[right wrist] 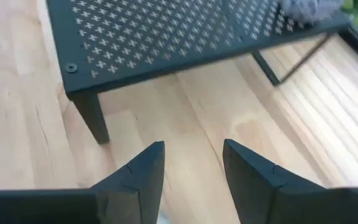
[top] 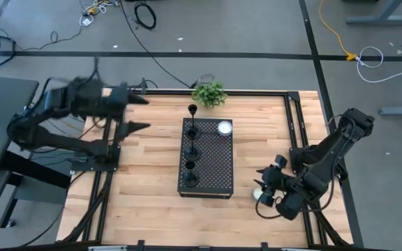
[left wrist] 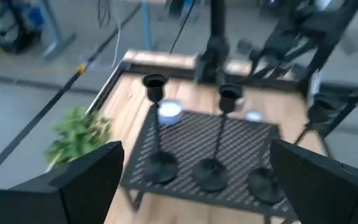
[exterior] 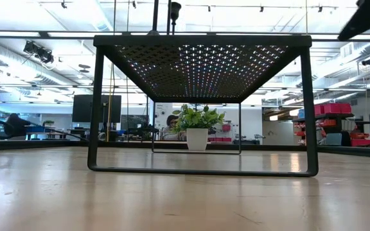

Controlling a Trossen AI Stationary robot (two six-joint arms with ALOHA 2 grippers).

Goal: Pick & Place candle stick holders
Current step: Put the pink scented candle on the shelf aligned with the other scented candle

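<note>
Wooden table (top: 145,167) across the middle of the high view, bounded by a dark frame. At frame centre, black perforated stand (top: 206,159), long axis running top to bottom. Along its left strip, three candle stick holders (top: 192,150) in a row, bases on the perforated top; in the left wrist view two cups clearly raised on thin stems (left wrist: 219,134), third stem blurred at right edge. Probably light, rigid metal, smooth and a little slippery, top-heavy on narrow stems; best pinched low on the stem just above the flared base, or mid-stem, to avoid tipping neighbours standing close beside. White candle (top: 225,127) at the stand's upper right; second white candle (top: 260,195) on the table at lower right, just beside the right arm. Small potted plant (top: 209,94) at the table's top edge. Left gripper (top: 142,111) at upper left of centre, raised, fingers spread wide, empty, pointed toward the holders, well apart from them. Right gripper (right wrist: 193,163) at lower right, fingers parted, nothing between them, raised over bare wood near the stand's leg.
</note>
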